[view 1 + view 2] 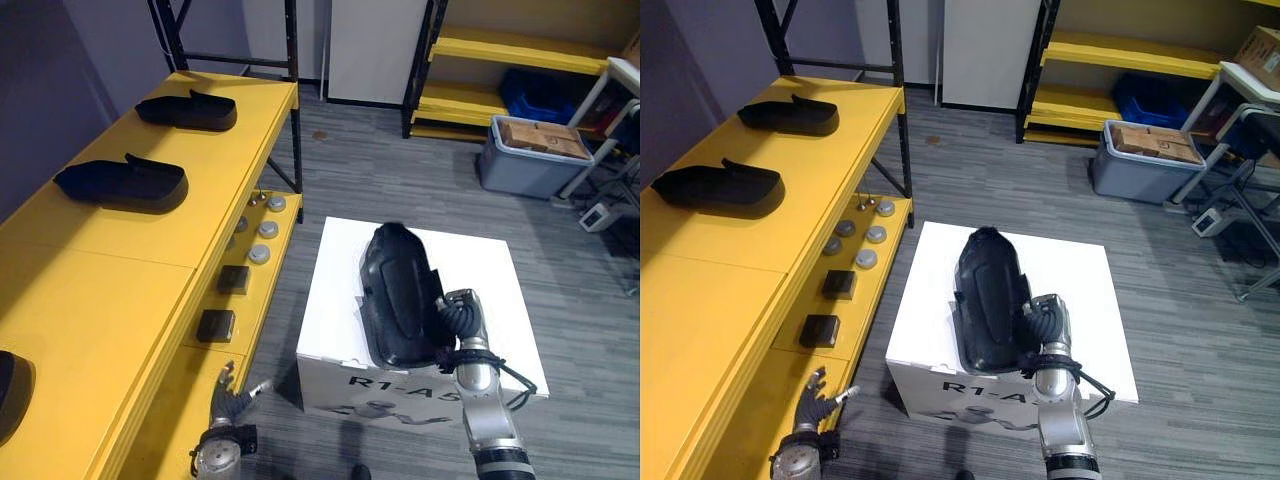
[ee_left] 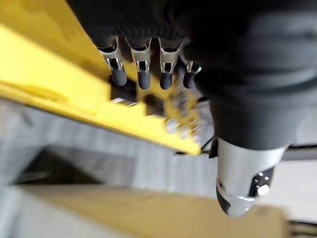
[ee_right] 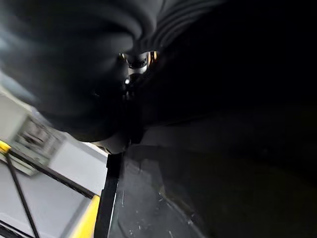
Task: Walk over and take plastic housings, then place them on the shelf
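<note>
A long black plastic housing [image 1: 395, 295] lies on a white box [image 1: 480, 270] in front of me. My right hand [image 1: 458, 318] is at its near right edge, fingers curled onto the rim; the right wrist view has the dark housing [image 3: 237, 99] pressed close against the palm. Two more black housings [image 1: 122, 183] [image 1: 188, 110] rest on the yellow shelf top [image 1: 100, 270] on the left, and the end of another [image 1: 8, 390] shows at the near left edge. My left hand [image 1: 232, 400] hangs low beside the shelf, its fingers [image 2: 143, 74] straight and holding nothing.
The shelf's lower ledge carries two small black blocks [image 1: 216, 325] and several silver discs [image 1: 262, 240]. A grey tote [image 1: 530, 160] with a cardboard box stands at the far right before yellow racking [image 1: 500, 50] with a blue bin [image 1: 540, 95]. Grey floor lies between shelf and box.
</note>
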You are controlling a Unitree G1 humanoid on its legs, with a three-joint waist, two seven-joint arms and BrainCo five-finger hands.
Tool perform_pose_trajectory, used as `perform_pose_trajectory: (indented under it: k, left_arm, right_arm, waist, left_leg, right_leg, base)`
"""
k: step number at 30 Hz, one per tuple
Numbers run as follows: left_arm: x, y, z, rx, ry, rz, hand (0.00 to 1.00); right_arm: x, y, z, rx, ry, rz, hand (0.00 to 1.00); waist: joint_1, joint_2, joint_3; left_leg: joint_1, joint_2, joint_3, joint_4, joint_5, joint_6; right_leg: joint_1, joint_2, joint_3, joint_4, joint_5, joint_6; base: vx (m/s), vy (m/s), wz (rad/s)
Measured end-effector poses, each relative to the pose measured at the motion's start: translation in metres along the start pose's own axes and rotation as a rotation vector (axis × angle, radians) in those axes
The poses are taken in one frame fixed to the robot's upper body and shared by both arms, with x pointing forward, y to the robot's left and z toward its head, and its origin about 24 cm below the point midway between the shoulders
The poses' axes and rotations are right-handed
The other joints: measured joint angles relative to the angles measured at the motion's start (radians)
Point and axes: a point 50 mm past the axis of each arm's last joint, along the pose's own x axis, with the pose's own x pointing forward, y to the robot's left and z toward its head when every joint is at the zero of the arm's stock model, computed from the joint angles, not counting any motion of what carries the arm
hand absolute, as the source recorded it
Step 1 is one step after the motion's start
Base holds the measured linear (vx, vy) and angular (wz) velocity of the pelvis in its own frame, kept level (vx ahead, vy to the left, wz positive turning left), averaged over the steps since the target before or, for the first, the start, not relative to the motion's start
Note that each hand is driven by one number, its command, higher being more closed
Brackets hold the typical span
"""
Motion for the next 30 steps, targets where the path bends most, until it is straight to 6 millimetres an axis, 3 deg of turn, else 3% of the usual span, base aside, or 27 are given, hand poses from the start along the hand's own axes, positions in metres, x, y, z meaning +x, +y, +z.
perform_pose_trajectory:
  k: [6, 10, 16, 22, 29, 30]
  left_arm:
    - [-0.005, -0.004, 0.057, -0.107, -0.245, 0.024, 0.0]
    - [-0.012, -0.014, 0.082, -0.156, -0.362, -0.01, 0.0]
    - [-0.024, -0.056, 0.118, -0.237, -0.487, -0.214, 0.0]
    - [-0.031, -0.081, 0.139, -0.289, -0.555, -0.351, 0.0]
    - [-0.037, -0.088, 0.143, -0.31, -0.561, -0.41, 0.0]
    - [-0.037, -0.088, 0.142, -0.305, -0.561, -0.413, 1.0]
  right_arm:
    - [-0.001, -0.01, 0.032, 0.071, -0.129, -0.105, 1.0]
    - [-0.006, -0.006, 0.058, 0.114, -0.248, -0.103, 1.0]
    - [-0.015, 0.012, 0.09, 0.168, -0.399, -0.023, 1.0]
    - [-0.023, 0.033, 0.11, 0.195, -0.491, 0.086, 1.0]
    - [-0.033, 0.048, 0.117, 0.198, -0.53, 0.183, 1.0]
    - [-0.033, 0.048, 0.116, 0.196, -0.528, 0.185, 1.0]
  waist:
    - [-0.001, 0.0, 0.0]
    - [0.0, 0.001, 0.0]
    - [-0.001, 0.002, -0.001]
    - [-0.004, 0.016, -0.009]
    - [-0.005, 0.027, -0.018]
    - [-0.005, 0.027, -0.018]
  left_leg:
    - [0.01, -0.007, -0.018, 0.006, -0.001, 0.001]
    - [0.011, -0.007, -0.017, 0.006, -0.001, 0.001]
    - [0.005, -0.008, -0.017, 0.014, -0.001, 0.001]
    - [0.006, -0.008, -0.016, 0.015, -0.001, 0.002]
    - [0.015, -0.007, -0.017, 0.014, -0.001, 0.002]
    - [0.014, -0.007, -0.017, 0.014, -0.001, 0.002]
  right_leg:
    - [0.014, -0.004, -0.008, -0.001, 0.0, 0.0]
    - [0.015, -0.004, -0.009, -0.006, 0.0, -0.001]
    - [0.015, -0.003, -0.009, -0.001, 0.004, -0.005]
    - [0.015, -0.001, -0.008, -0.001, 0.004, -0.005]
    - [0.018, 0.002, -0.007, -0.006, 0.005, -0.006]
    - [0.016, 0.002, -0.007, -0.006, 0.006, -0.008]
  base:
    - [-0.03, 0.024, 0.07]
    - [-0.02, 0.009, 0.01]
    - [0.01, 0.006, 0.0]
    - [0.0, 0.0, 0.0]
    - [0.0, 0.0, 0.0]
    - [0.0, 0.0, 0.0]
